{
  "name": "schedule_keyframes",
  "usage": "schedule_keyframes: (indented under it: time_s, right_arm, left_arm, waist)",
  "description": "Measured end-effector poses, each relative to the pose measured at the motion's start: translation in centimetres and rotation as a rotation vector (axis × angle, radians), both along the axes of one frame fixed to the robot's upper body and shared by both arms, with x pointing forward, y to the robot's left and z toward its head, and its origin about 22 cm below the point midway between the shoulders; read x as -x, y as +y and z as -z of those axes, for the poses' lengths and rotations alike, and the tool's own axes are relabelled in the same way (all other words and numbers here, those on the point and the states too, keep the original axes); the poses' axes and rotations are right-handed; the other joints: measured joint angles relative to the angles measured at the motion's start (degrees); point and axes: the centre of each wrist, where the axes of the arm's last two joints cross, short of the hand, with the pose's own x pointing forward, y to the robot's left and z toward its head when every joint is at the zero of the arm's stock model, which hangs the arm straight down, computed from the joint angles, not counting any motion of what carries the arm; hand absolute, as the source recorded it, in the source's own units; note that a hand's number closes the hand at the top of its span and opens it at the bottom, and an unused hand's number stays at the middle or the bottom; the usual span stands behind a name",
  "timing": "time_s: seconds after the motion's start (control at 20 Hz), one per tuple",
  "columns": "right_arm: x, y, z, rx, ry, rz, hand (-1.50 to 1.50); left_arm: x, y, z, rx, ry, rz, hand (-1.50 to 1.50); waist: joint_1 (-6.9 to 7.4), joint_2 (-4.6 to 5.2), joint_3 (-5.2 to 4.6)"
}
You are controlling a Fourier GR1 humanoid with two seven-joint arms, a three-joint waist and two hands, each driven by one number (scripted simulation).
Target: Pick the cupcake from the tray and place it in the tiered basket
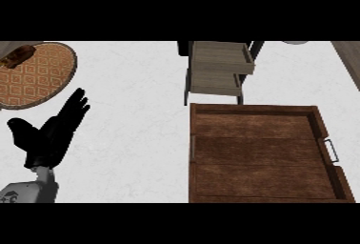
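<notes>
From the head view, the wooden tray point(262, 152) lies on the white counter point(134, 143) at the lower right, with a metal handle on its right side. Just above it stands the tiered basket point(219, 69), its grey shelves stepped one over the other. The left hand point(49, 133) rests at the left edge, fingers straight and spread, holding nothing. At the upper left lies a patterned round mat point(35, 78), with a small brown thing, possibly the cupcake point(17, 55), on its top edge.
</notes>
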Motion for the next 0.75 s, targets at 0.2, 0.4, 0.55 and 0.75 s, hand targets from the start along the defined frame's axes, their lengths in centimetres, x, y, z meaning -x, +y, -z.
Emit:
schedule_keyframes:
  time_s: [0.2,0.4,0.55,0.75]
  right_arm:
    - [1.0,-4.9,-0.7,-0.041,0.000,0.076,-1.50]
    - [2.8,-10.7,-1.1,-0.057,-0.018,0.118,-1.50]
    - [4.2,-14.3,-1.1,-0.058,-0.021,0.142,-1.50]
    - [6.0,-18.1,-0.8,-0.045,-0.034,0.156,-1.50]
  left_arm:
    - [-0.1,0.0,-0.4,-0.002,0.001,0.000,0.00]
    - [-0.1,-0.2,-0.3,0.003,0.000,0.004,0.00]
    - [-0.2,-0.2,-0.4,0.004,-0.002,0.008,0.00]
    - [-0.3,-0.4,-0.1,0.007,-0.007,0.013,0.00]
  waist:
    - [0.04,0.03,0.01]
    - [0.32,0.21,0.03]
    - [0.62,0.37,0.06]
    - [0.99,0.56,0.07]
